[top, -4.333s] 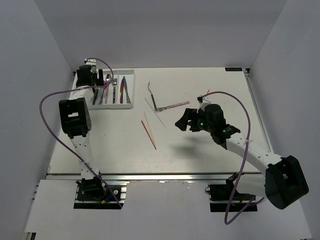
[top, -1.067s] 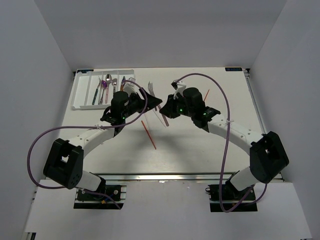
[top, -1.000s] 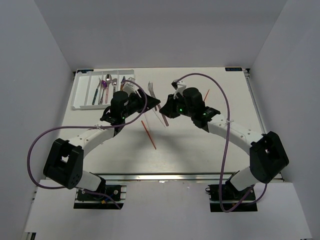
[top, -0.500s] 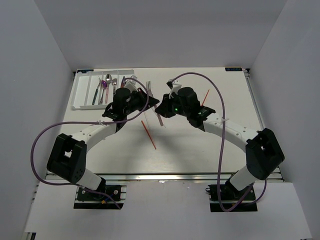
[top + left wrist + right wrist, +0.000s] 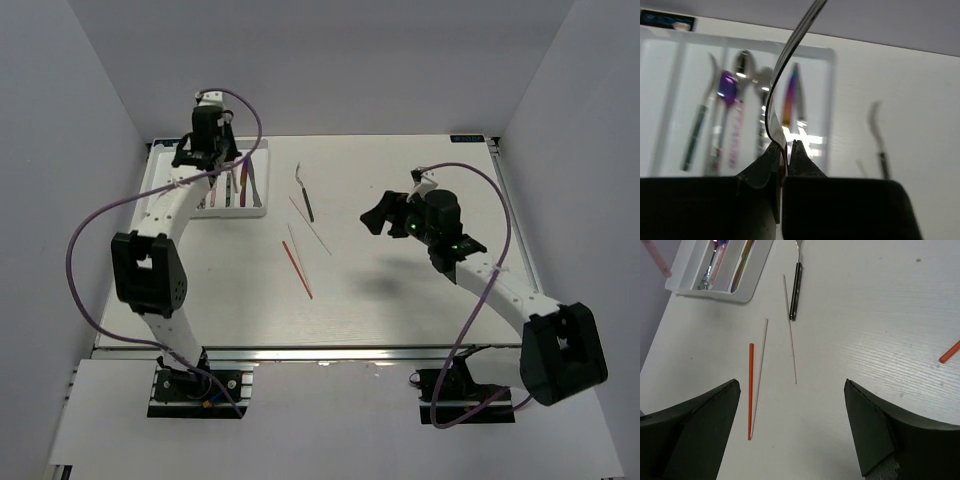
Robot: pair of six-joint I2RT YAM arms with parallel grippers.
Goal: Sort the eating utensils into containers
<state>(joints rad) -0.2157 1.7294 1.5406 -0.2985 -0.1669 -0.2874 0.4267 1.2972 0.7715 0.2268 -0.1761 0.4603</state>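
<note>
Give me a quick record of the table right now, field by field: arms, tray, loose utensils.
left fingers: shut on a silver utensil, above the cutlery tray
right fingers: open, empty, above the table
in tray: purple spoon, silver spoon, iridescent knife, others
loose on table: dark-handled fork, two pale chopsticks, orange chopstick, another orange stick's end

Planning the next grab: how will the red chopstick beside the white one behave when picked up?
Thin and straight, the red chopstick likely stays stiff and feels light. Lying flat on the table, it may skid or roll and gives little to pinch.
</note>
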